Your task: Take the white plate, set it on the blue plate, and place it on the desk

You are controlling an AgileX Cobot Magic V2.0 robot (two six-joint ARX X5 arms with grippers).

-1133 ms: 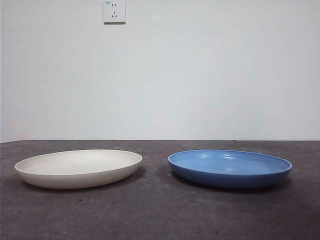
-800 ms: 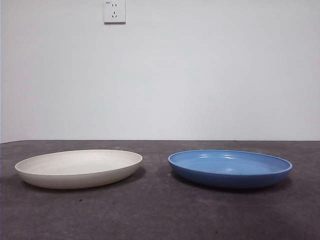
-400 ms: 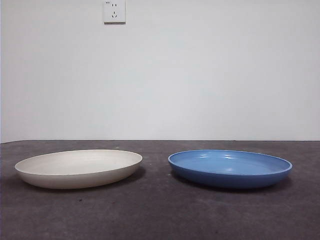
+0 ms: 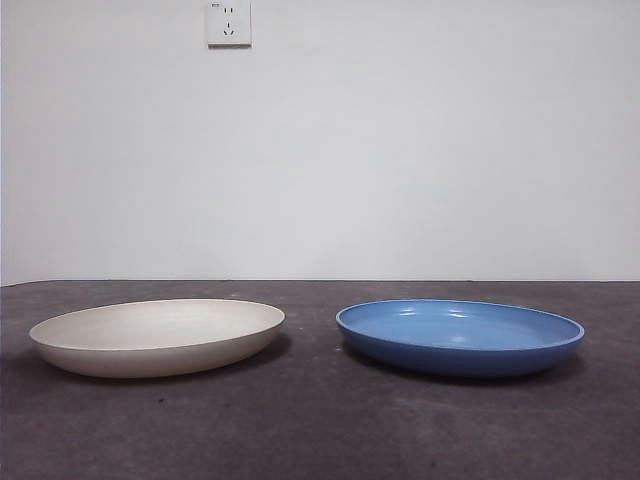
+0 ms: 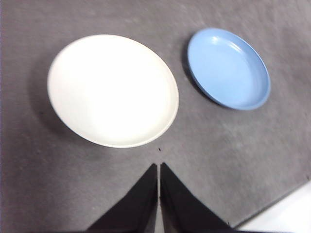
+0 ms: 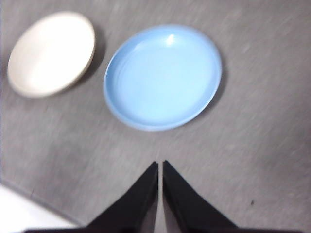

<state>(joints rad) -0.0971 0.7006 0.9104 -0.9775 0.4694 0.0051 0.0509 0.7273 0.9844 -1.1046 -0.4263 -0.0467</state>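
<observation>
Both my grippers were high above the desk (image 4: 320, 430), nothing held. Left gripper (image 5: 159, 167) had its jaws pressed together, tips meeting, looking down on the white plate (image 5: 112, 90). Right gripper (image 6: 160, 165) was likewise closed and empty, above the blue plate (image 6: 163, 77). Neither arm showed in the front view.

White plate sat flat on the desk, right way up, beside the blue plate (image 4: 460, 335) with a clear strip of bare desk between them. No contact between the rims.

Risks as I judged them:
- The white plate's rim was low and sloping. A pinch on its edge could slip and drop it.
- Jaws needed to open before descent. Coming down closed would only push the plate or skid it into the blue one.
- Held by one edge, the plate would likely tip and could clip the blue rim when set down, shifting it.
- Both wrist views were soft, probably motion blur, so I couldn't judge rim height well.

Orientation: the white plate (image 4: 157, 335) was round, so no long axis and no heading. Open face up, any rim point equally usable. The edge nearest my left gripper was the obvious pick.
</observation>
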